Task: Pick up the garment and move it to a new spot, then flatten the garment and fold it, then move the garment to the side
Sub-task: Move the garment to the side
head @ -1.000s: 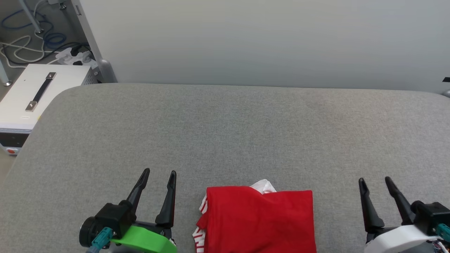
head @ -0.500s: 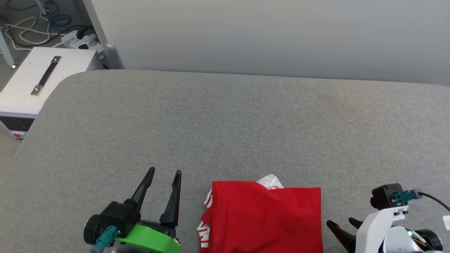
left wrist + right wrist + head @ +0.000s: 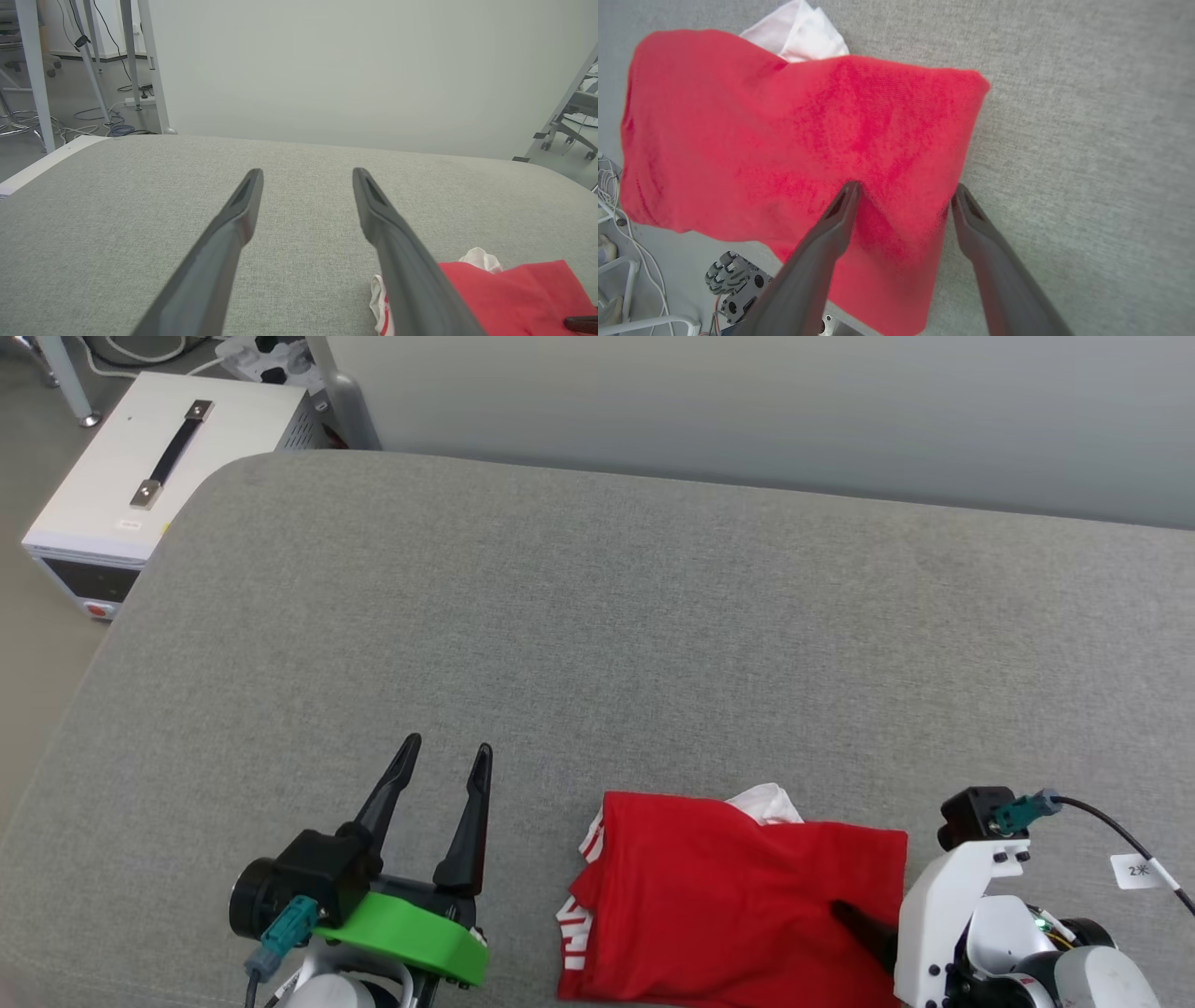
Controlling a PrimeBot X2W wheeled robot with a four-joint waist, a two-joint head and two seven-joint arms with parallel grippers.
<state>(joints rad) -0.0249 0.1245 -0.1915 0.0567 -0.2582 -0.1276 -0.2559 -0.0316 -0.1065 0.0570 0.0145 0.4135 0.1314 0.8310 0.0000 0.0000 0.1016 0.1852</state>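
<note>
The garment [image 3: 738,896] lies folded into a red rectangle near the front edge of the grey padded surface [image 3: 597,616], with a bit of white sleeve [image 3: 770,803] poking out at its far side. My right gripper [image 3: 906,187] points down at the garment's right edge, jaws open. One finger [image 3: 831,228] rests over the red fabric and the other [image 3: 985,233] is just off the edge, over the grey surface. My left gripper [image 3: 447,744] stands open to the left of the garment, nothing between its fingers. The left wrist view shows the garment [image 3: 514,294] at lower right.
A white box with a black handle [image 3: 140,467] sits on the floor off the far left corner, with a power strip [image 3: 261,350] behind it. A pale wall runs along the far edge. Below the surface's front edge, the right wrist view shows the floor and a wheeled base [image 3: 738,289].
The head camera has tilted, so the whole picture has shifted. My right gripper has swung from pointing forward beside the garment to pointing down over its right edge. The left gripper has stayed put.
</note>
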